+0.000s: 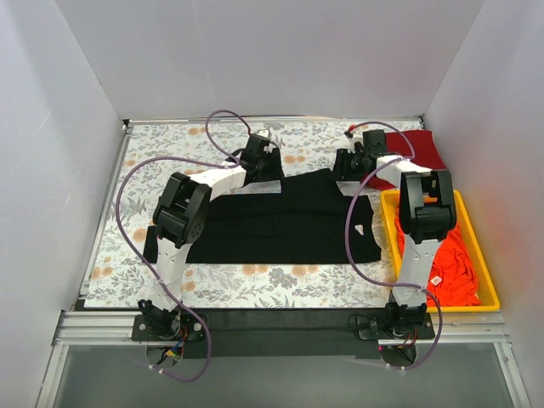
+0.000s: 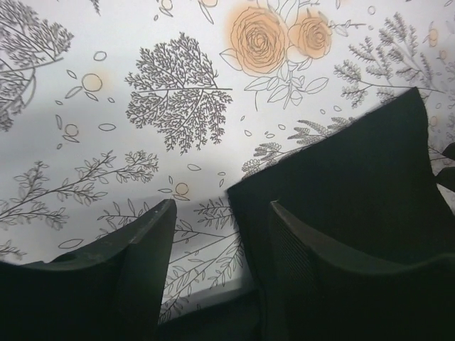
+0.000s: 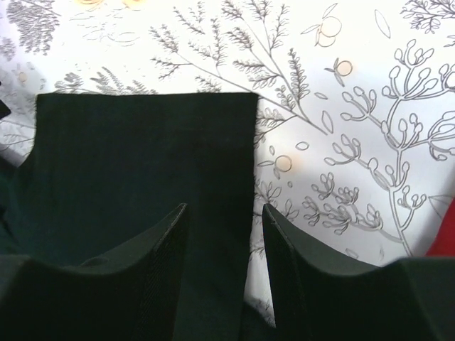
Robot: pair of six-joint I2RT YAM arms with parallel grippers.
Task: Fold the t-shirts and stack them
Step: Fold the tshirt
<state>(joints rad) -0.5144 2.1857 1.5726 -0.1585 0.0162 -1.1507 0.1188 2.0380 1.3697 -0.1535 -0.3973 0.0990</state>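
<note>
my left gripper and right gripper stand apart at the far edge of the black t-shirt. a shallow bite (left especially) could drop a corner, skewing the fold.

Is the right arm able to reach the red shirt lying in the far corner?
Probably yes. The right gripper hangs open over the far edge of the black shirt, and the red shirt lies just beside it on the table cover, with nothing lying on it.
</note>
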